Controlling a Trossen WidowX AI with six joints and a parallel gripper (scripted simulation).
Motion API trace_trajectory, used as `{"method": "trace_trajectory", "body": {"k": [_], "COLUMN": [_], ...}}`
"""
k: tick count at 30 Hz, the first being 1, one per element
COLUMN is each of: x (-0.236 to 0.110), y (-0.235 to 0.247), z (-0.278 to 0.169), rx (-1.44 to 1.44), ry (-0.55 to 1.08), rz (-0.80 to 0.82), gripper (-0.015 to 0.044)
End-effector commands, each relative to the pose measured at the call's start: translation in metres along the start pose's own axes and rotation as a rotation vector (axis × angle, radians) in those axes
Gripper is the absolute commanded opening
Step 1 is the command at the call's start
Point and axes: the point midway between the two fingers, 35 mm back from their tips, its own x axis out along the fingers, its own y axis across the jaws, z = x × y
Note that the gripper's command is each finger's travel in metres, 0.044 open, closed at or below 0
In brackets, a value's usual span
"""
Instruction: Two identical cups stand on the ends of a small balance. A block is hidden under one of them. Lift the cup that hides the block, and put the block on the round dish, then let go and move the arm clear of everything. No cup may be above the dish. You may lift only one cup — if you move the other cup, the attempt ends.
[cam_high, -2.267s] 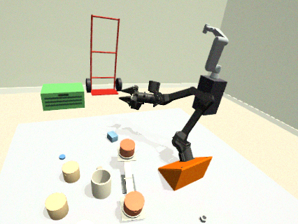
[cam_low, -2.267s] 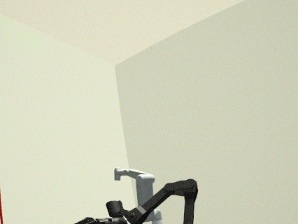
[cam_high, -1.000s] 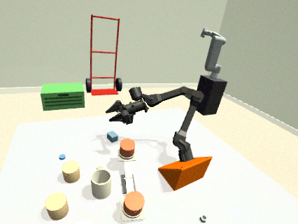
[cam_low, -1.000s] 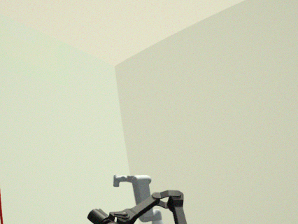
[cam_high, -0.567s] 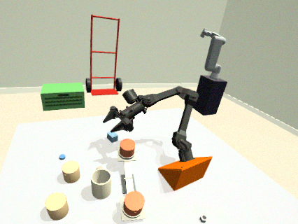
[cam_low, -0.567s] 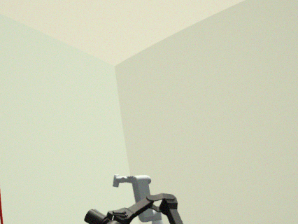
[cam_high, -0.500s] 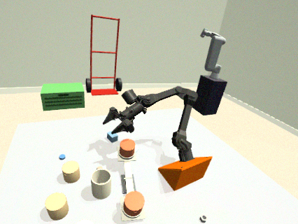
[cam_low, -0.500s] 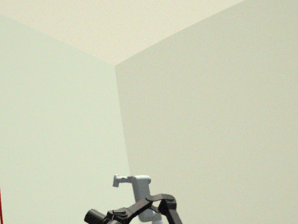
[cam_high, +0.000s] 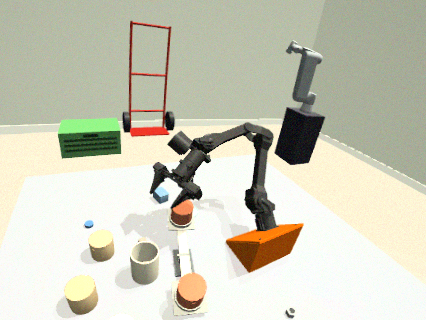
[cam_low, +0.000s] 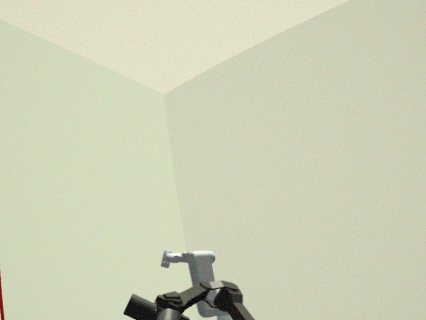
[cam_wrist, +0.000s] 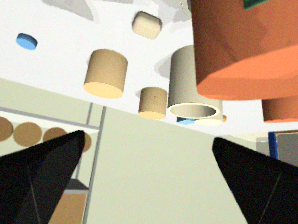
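Observation:
Two orange cups stand upside down on the ends of a small pale balance (cam_high: 184, 248): the far cup (cam_high: 182, 213) (cam_wrist: 240, 50) and the near cup (cam_high: 191, 290) (cam_wrist: 280, 107). A bit of a green block shows under the far cup. My gripper (cam_high: 171, 190) (cam_wrist: 150, 140) is open and empty. It hangs tilted down, just above and behind the far cup, which fills the upper right of the wrist view. A small blue round dish (cam_high: 88, 223) (cam_wrist: 26, 41) lies flat to the left. The exterior view shows only part of my arm (cam_low: 200, 296) against the walls.
A blue cube (cam_high: 160, 195) lies just behind the far cup, under my left finger. A beige hollow cup (cam_high: 144, 261) (cam_wrist: 192, 82) and two tan cylinders (cam_high: 101, 245) (cam_high: 80, 294) stand left of the balance. My orange wedge-shaped base (cam_high: 265, 245) is on the right. A small nut (cam_high: 290, 312) lies near the front.

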Motion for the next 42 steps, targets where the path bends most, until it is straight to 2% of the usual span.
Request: {"method": "trace_trajectory", "body": {"k": [1, 19, 42], "x": [0.005, 0.010, -0.012], "y": [-0.018, -0.091, -0.155], "z": [-0.005, -0.013, -0.014], "rx": [-0.089, -0.490, -1.137], "ry": [-0.043, -0.204, -0.382], "rz": [-0.060, -0.279, -0.445], "gripper": [0.0440, 0.0440, 0.0440]}}
